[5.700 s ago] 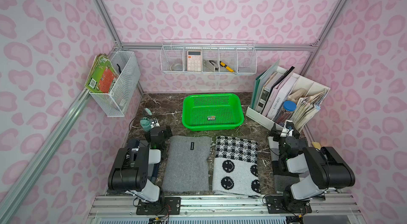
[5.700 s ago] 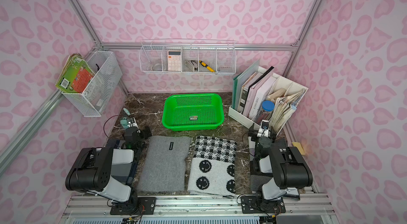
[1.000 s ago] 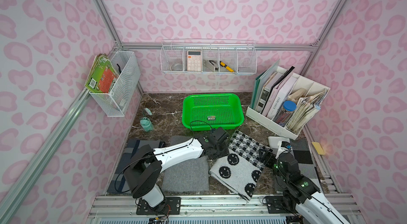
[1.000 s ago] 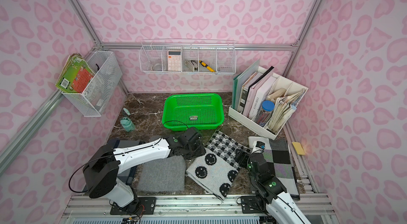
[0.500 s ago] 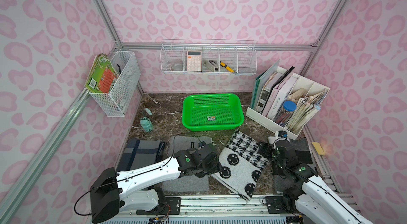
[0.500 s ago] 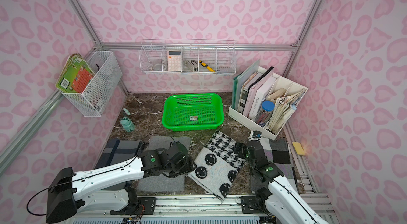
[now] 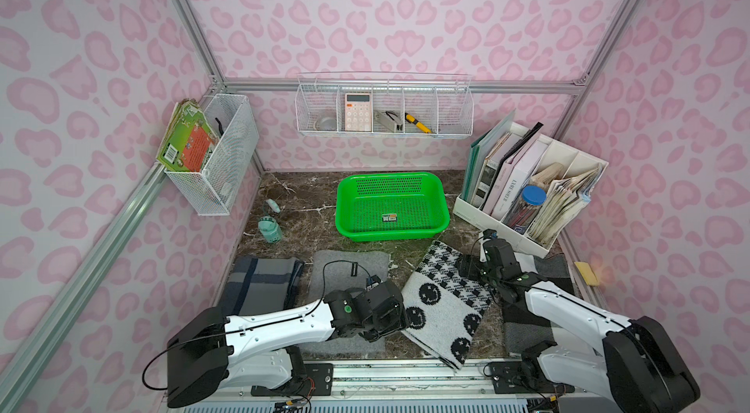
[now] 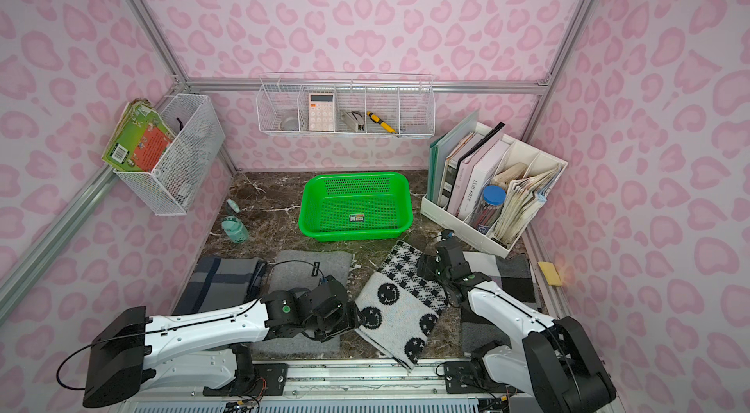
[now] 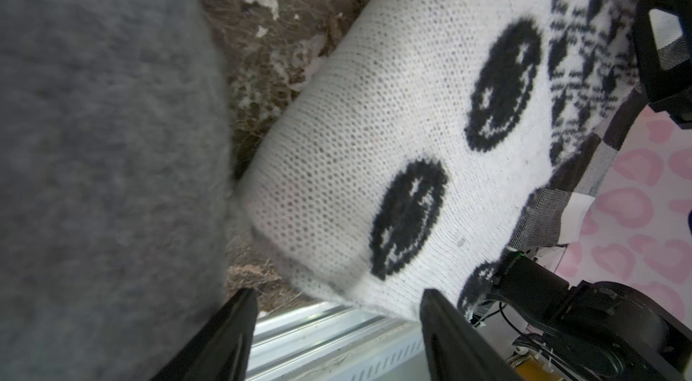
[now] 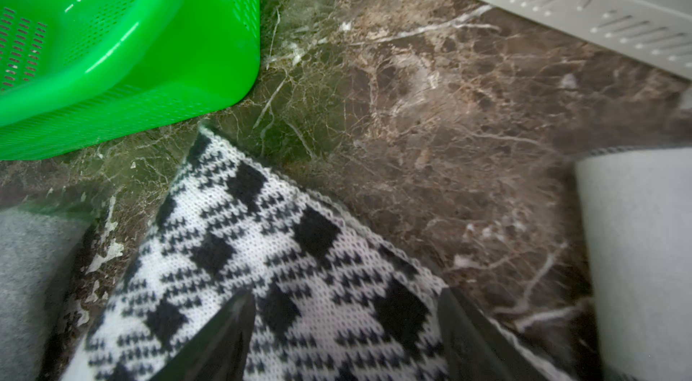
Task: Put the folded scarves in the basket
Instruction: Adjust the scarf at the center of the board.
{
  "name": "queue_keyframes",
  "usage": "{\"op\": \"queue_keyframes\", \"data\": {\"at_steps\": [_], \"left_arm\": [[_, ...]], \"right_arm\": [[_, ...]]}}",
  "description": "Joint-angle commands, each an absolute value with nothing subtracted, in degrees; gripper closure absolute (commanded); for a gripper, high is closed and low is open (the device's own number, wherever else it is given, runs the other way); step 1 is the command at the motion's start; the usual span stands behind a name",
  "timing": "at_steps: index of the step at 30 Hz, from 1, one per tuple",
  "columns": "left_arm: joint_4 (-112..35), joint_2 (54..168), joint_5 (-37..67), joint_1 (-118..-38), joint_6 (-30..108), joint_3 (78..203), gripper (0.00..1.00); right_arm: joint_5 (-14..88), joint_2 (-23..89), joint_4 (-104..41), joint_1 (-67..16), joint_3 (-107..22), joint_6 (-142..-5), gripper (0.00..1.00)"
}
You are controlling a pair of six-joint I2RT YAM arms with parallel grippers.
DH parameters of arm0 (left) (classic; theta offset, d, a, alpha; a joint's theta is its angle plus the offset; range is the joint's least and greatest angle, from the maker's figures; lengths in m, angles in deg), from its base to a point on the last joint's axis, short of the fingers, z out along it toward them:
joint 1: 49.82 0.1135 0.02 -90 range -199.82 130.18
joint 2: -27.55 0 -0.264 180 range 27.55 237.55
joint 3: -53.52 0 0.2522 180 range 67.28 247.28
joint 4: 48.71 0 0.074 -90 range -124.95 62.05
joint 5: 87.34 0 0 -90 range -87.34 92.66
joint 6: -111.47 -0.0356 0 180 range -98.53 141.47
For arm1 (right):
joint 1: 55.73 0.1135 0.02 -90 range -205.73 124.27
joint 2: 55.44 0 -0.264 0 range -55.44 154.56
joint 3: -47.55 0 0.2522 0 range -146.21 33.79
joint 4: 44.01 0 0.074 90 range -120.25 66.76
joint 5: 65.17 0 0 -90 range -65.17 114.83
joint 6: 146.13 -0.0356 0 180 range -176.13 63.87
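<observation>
The folded scarf [image 7: 442, 297] is white and black knit, with smiley faces on the near half and houndstooth checks on the far half. It lies askew on the marble, its near corner over the table's front edge. The basket [image 7: 389, 233], bright green and holding only a small sticker, stands just beyond it. My left gripper [image 7: 399, 315] is open at the scarf's near left edge, with the white corner [image 9: 374, 135] just past its fingertips. My right gripper [image 7: 466, 267] hangs open over the houndstooth end [image 10: 262, 266], close to the basket's corner [image 10: 131, 60].
A grey scarf [image 7: 349, 269] and a navy plaid one [image 7: 259, 285] lie to the left, partly under my left arm. A grey-and-black check scarf [image 7: 544, 269] lies under my right arm. A white file organiser [image 7: 527, 183] stands at the back right, and a small teal bottle [image 7: 270, 228] at the back left.
My left gripper drew back from the scarf's far left edge to its near left edge. My right gripper reached forward to the houndstooth end. The scarf has barely shifted in that time.
</observation>
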State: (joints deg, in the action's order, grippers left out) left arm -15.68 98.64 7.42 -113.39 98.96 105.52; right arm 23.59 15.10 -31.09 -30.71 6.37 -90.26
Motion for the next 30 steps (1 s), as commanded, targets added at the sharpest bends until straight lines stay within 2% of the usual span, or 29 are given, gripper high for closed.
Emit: {"op": "queue_keyframes", "data": {"at_steps": [1,13,20,30], "left_arm": [[-20.9,100.9,9.5,-113.7,99.2,106.0,0.26],[-20.3,112.4,8.7,-113.0,98.0,110.8,0.35],[-19.7,118.7,11.6,-105.2,91.6,116.1,0.36],[-15.5,128.6,15.2,-95.6,82.6,127.2,0.36]], "right_arm": [[24.8,17.9,-32.9,-30.8,5.7,-90.1,0.21],[22.6,15.8,-33.0,-30.7,11.4,-95.5,0.20],[21.0,11.0,-30.3,-29.6,16.8,-101.3,0.18],[18.8,1.4,-24.3,-23.4,18.8,-108.0,0.17]]}}
